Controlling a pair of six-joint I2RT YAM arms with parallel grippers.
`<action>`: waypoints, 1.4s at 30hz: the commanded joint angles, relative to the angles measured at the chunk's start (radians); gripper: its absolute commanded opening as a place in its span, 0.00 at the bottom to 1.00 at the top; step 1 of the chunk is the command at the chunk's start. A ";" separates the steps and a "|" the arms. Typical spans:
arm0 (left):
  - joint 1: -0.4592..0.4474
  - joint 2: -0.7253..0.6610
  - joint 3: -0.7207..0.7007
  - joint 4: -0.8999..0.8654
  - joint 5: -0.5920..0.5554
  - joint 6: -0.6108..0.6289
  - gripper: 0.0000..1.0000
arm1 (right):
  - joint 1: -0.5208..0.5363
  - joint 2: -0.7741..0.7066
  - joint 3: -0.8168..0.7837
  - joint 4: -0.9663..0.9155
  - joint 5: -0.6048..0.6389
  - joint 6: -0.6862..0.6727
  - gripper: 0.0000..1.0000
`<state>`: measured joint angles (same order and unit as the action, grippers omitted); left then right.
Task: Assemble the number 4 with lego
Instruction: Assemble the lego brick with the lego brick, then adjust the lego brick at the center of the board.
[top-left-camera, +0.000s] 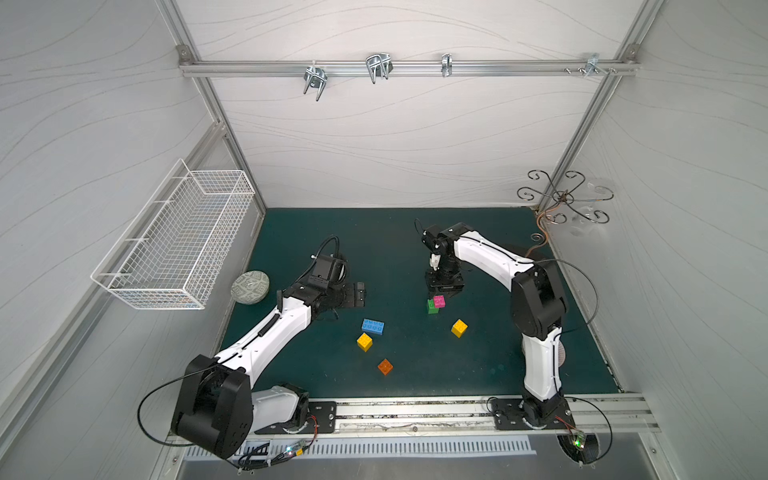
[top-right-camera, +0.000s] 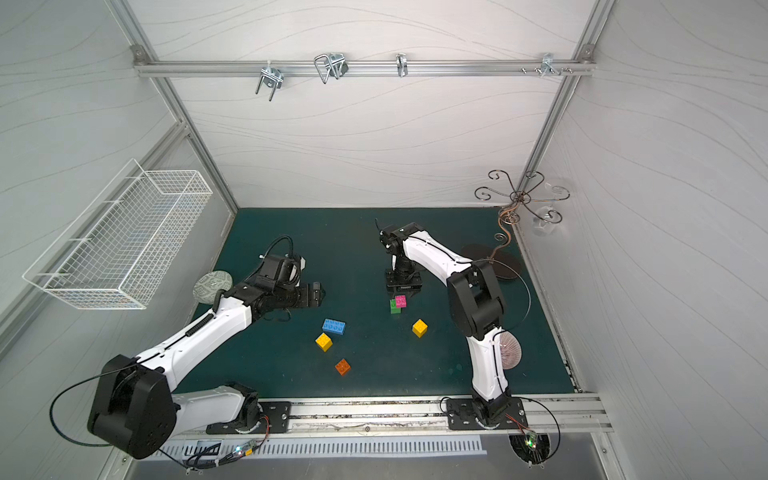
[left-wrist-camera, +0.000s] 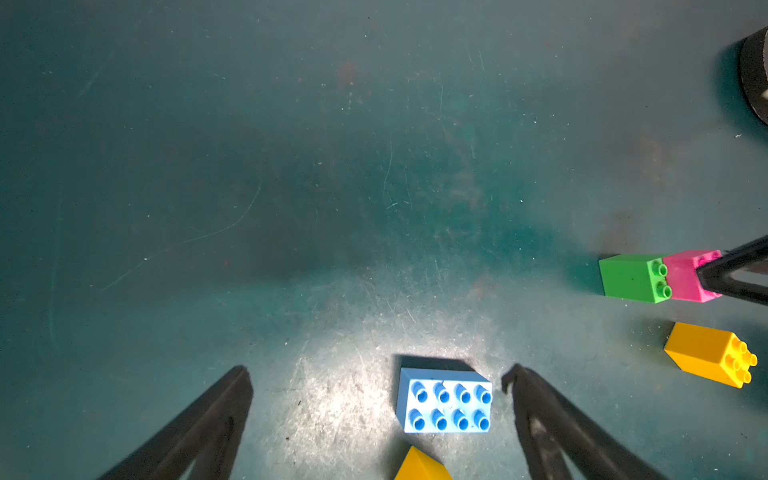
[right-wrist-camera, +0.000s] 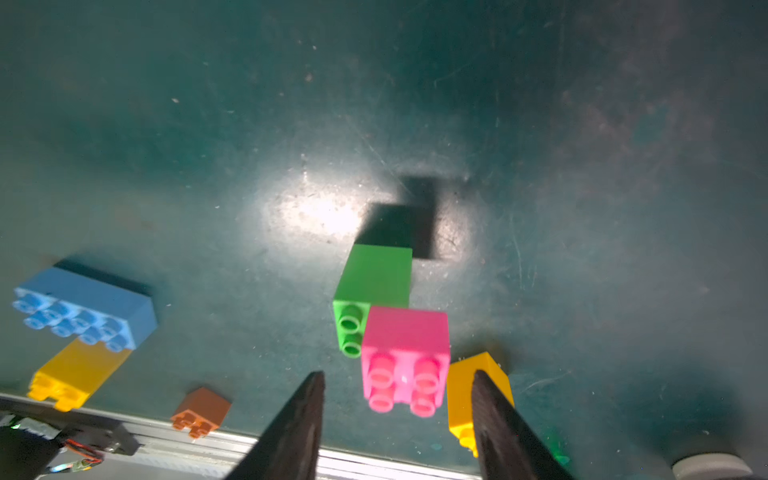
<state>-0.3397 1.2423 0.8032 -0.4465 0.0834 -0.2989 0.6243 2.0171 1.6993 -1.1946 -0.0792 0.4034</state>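
Both top views show the lego loose on the green mat (top-left-camera: 490, 365). A pink cube (top-left-camera: 439, 301) sits half over a green cube (top-left-camera: 432, 307), leaving two green studs (right-wrist-camera: 351, 332) bare. My right gripper (right-wrist-camera: 398, 374) hangs just above this pair, open, its fingers clear of the pink cube (right-wrist-camera: 405, 357) on both sides. A blue brick (top-left-camera: 372, 326), a yellow cube (top-left-camera: 364, 342), an orange cube (top-left-camera: 385, 366) and another yellow cube (top-left-camera: 459, 328) lie apart. My left gripper (left-wrist-camera: 378, 370) is wide open above the mat; the blue brick (left-wrist-camera: 444, 401) lies below it, near one finger.
A patterned bowl (top-left-camera: 250, 286) stands at the mat's left edge, below a white wire basket (top-left-camera: 174, 237) on the wall. Another bowl (top-right-camera: 509, 349) shows behind the right arm. A metal hook stand (top-left-camera: 565, 195) fills the back right corner. An aluminium rail (top-left-camera: 415, 409) runs along the front.
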 joint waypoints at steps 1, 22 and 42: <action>-0.025 -0.017 0.028 -0.017 -0.028 0.010 0.99 | 0.008 -0.083 0.012 -0.051 0.001 0.012 0.60; -0.206 0.194 0.135 -0.235 -0.031 0.073 0.93 | 0.008 -0.345 -0.218 0.034 -0.091 0.054 0.81; -0.280 0.375 0.193 -0.242 0.206 -0.060 0.88 | -0.008 -0.426 -0.247 0.028 -0.093 0.056 0.90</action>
<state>-0.6029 1.5967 0.9691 -0.6762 0.2249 -0.3294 0.6224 1.6302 1.4631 -1.1587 -0.1665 0.4492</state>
